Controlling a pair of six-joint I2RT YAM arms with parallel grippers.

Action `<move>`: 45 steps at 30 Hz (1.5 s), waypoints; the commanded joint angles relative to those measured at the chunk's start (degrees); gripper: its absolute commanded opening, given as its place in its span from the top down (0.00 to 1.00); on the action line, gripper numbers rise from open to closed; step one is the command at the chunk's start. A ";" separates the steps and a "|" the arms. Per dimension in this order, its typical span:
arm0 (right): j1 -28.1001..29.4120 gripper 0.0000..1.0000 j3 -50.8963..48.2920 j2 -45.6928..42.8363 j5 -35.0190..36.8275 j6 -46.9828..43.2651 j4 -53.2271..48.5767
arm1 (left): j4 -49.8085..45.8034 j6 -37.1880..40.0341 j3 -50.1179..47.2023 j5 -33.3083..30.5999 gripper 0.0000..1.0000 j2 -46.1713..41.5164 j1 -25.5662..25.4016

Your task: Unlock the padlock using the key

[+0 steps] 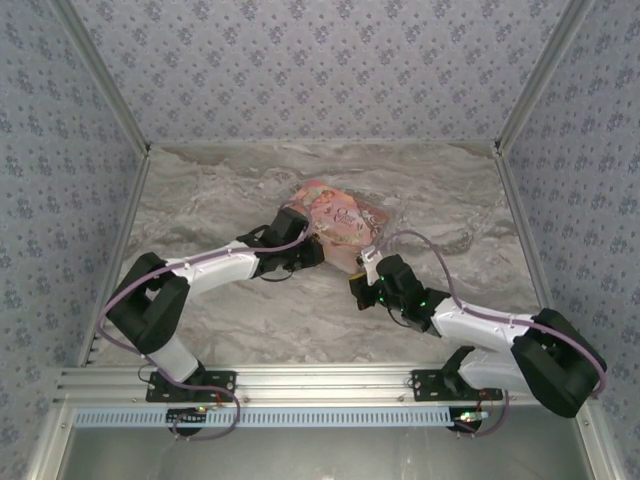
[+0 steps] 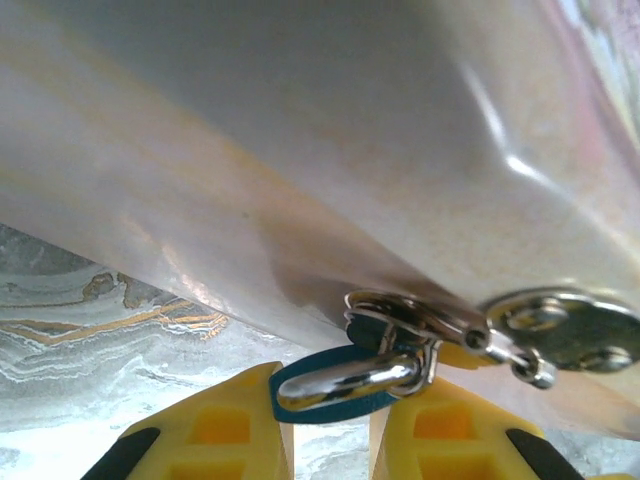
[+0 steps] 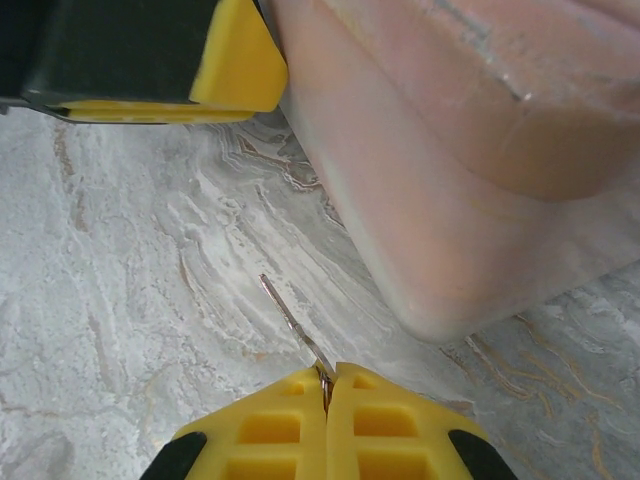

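Step in hand: presentation of the key to the lock. Insertion is not yet made.

The right gripper [image 3: 325, 375] is seen shut tight on the head of the key [image 3: 292, 318]. The thin dark blade projects forward over the marble table [image 3: 120, 330], clear of the pink box [image 3: 450, 180].

The left gripper [image 2: 330, 432] is closed down on the padlock [image 2: 345, 383], whose body is pinched between the yellow fingers. The padlock is found hanging from the metal hasp [image 2: 570, 330] at the box's lower edge. A small blue-teal body and bright silvery metalwork are noted, and no sign of release is seen. The keyhole is not visible.

It is judged that the blade must next be aligned with the keyway, carried across to the padlock and pushed home before any turn is applied.
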 commanded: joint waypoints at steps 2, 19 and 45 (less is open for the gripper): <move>0.35 1.00 2.59 1.68 1.31 -1.79 1.74 | 1.58 -0.60 2.52 0.40 0.89 -2.08 -0.25; -2.38 1.00 5.54 -7.36 -1.66 0.71 -3.85 | 4.64 7.42 0.01 -2.09 0.85 5.31 0.97; -13.24 1.00 15.68 2.69 -15.26 10.38 -0.10 | 20.26 33.80 -10.97 -3.36 0.23 -1.34 0.98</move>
